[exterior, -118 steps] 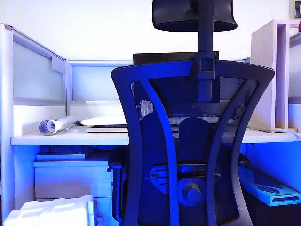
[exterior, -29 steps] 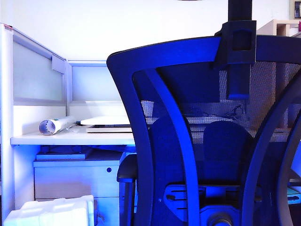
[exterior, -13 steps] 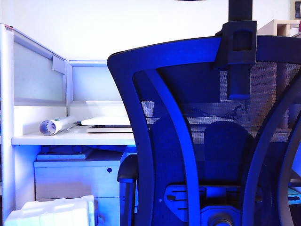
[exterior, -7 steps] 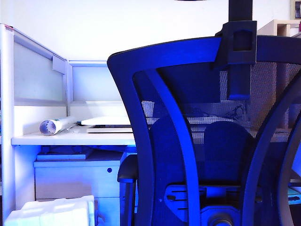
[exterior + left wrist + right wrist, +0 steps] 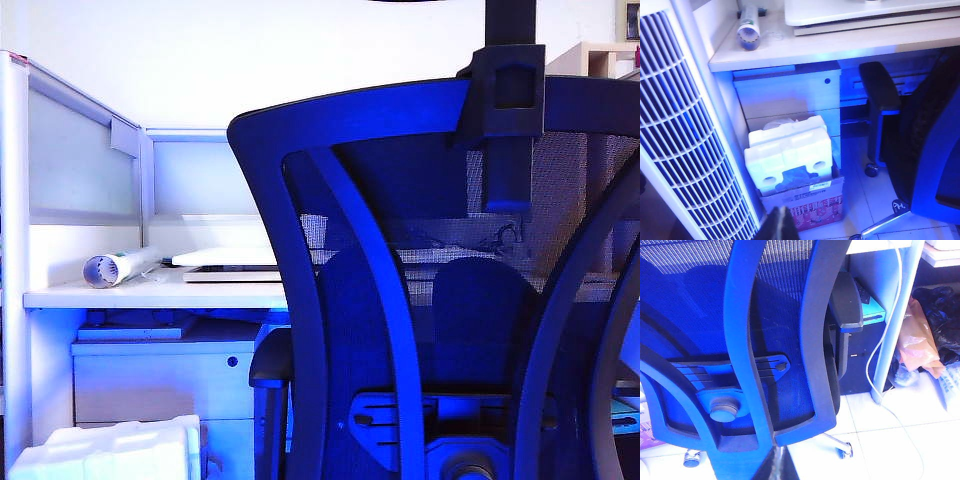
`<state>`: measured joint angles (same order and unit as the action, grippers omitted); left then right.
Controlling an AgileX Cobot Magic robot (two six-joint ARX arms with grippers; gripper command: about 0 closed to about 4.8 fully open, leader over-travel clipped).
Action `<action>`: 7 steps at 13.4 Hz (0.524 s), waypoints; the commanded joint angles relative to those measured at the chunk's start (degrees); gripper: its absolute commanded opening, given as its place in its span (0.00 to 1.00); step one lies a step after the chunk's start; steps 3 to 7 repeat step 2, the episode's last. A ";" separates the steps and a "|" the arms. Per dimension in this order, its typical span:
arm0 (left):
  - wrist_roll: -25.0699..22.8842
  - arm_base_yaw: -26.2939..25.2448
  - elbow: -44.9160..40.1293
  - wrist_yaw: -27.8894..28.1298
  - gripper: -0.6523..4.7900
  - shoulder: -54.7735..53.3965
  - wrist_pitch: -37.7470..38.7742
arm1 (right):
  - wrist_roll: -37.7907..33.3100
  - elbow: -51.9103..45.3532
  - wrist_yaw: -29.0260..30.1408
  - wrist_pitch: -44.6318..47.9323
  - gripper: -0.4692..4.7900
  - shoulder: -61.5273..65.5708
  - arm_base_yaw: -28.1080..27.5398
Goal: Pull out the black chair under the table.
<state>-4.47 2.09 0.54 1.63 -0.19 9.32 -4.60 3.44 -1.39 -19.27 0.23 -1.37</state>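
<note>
Because the black chair (image 5: 440,300) stands clear of the table (image 5: 150,297), unheld by the right gripper (image 5: 774,467), pressed together, or the left gripper (image 5: 777,226), apparently likewise, rolling back is risked.

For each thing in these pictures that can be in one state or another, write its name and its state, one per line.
black chair: upright, drawn back from the table, filling the exterior view.
drawer cabinet: drawers shut.
rolled paper tube: lying on its side on the table.
cardboard box: open, white foam block on top.
left gripper: shut, empty.
right gripper: shut, empty.
</note>
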 commanded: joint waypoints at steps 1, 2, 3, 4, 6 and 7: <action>0.02 -0.07 -0.09 -0.35 0.11 -0.02 1.36 | 0.13 -0.17 0.04 -0.20 0.08 -0.17 0.13; 0.00 -0.07 -0.09 -0.33 0.11 -0.02 1.36 | 0.13 -0.17 0.02 -0.17 0.08 -0.17 0.11; 0.00 -0.07 -0.09 -0.33 0.11 -0.02 1.36 | 0.13 -0.17 0.02 -0.17 0.08 -0.17 0.11; 0.00 -0.07 -0.09 -0.33 0.11 -0.02 1.36 | 0.13 -0.17 0.02 -0.17 0.08 -0.17 0.11; 0.00 -0.07 -0.09 -0.33 0.11 -0.02 1.36 | 0.13 -0.17 0.02 -0.17 0.08 -0.17 0.11; 0.00 -0.07 -0.09 -0.33 0.11 -0.02 1.36 | 0.13 -0.17 0.02 -0.17 0.08 -0.17 0.11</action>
